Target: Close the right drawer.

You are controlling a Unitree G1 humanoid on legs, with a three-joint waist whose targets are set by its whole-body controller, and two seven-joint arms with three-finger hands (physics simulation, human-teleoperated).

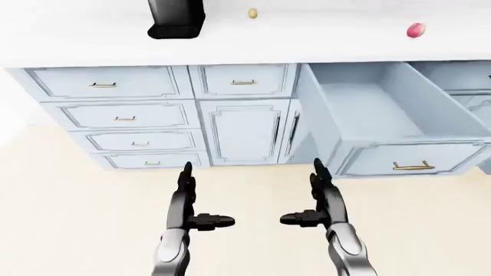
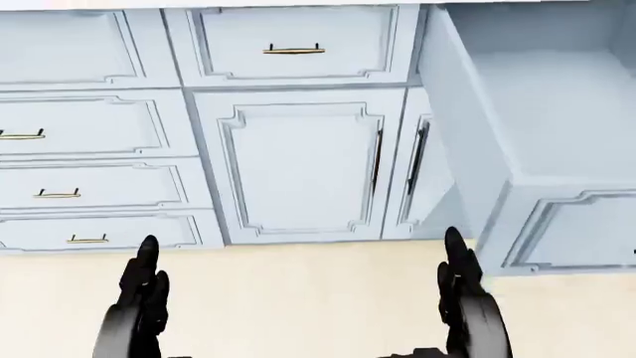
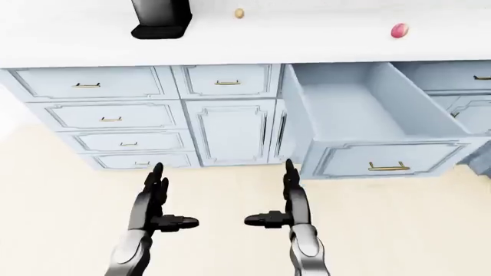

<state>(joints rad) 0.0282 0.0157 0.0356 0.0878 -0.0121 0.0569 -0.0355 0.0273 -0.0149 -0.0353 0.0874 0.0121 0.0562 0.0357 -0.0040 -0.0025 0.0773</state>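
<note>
Right drawer [image 1: 384, 123] pulled out; both hands' fingers [image 1: 186, 179] apparently spread, clear.

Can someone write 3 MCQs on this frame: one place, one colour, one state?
1. Where in the right-eye view is the open drawer?
A. right of the tall cabinet door
B. left of the four-drawer stack
C. on the floor

2. What colour is the open drawer's handle?
A. black
B. gold
C. red

3. How does the right hand stand to the open drawer?
A. fingers closed round the handle
B. palm pressed flat on its face
C. open, apart from it

Answers:
1 A: it juts out to the right of the cabinet door.
2 B: a gold bar shows on the drawer's face.
3 C: the hand hangs over bare floor, left of the drawer's face and below it, with its fingers spread.
</note>
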